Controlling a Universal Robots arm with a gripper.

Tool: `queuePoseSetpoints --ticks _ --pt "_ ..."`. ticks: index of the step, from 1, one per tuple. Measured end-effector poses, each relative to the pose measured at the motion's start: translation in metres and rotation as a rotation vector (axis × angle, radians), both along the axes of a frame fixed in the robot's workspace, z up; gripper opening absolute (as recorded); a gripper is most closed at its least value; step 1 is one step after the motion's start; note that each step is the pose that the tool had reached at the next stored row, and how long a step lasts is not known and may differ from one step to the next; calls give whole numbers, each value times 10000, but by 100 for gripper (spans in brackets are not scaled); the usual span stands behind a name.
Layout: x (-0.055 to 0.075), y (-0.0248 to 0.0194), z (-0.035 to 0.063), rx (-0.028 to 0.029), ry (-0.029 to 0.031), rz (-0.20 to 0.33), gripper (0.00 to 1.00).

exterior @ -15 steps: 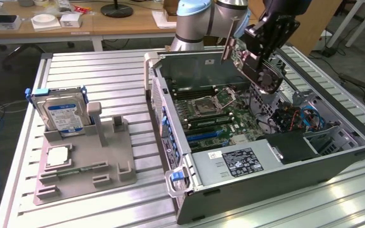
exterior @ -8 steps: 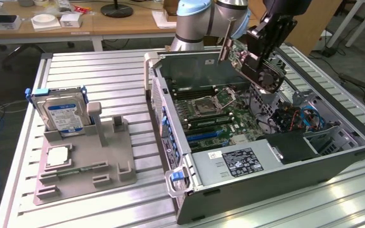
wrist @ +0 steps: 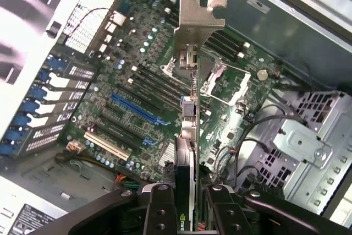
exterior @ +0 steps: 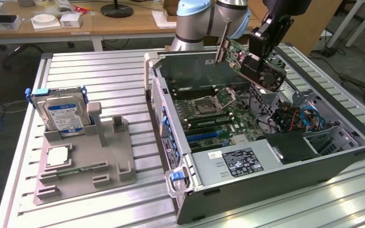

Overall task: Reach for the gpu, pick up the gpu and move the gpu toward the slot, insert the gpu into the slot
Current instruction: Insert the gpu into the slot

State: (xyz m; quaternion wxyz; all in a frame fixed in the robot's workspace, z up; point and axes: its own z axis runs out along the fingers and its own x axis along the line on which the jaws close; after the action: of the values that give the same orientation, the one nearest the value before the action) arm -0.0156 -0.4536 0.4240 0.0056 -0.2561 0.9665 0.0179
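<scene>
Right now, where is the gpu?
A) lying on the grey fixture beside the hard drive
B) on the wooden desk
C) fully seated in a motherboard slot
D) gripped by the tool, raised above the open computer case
D: the tool grips the gpu, which hangs tilted in the air over the motherboard, well above its slots.

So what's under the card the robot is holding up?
The motherboard, with its blue slots and a processor socket. The gpu, held in the gripper, hides the strip of board right beneath it.
</scene>
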Motion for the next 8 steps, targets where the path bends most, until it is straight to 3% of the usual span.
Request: queuePoseSetpoints --ticks 8 --pt "-3 0 0 0 0 1040 26"
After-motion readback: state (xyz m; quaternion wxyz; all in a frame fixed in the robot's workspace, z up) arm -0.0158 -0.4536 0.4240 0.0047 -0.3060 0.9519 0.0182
